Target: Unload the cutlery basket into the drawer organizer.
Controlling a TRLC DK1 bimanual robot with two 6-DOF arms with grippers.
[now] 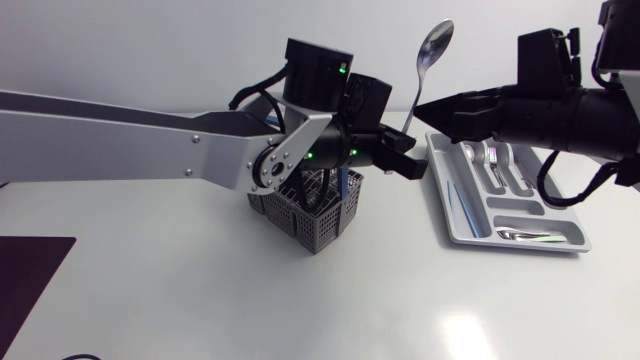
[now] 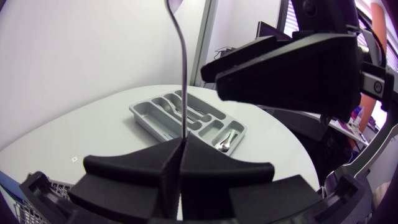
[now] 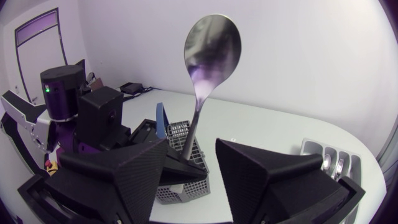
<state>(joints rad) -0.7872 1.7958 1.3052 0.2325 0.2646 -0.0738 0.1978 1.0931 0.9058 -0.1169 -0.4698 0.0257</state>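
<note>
One spoon stands upright, pinched in the left gripper.

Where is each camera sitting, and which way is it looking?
Head view: above the table, looking down; both arms show, left claw shut on the spoon, right claw beside it.
Left wrist view: on the left arm, looking past its claw to the organizer.
Right wrist view: on the right arm, looking past its open claw to the basket.
All three share the spoon.
</note>
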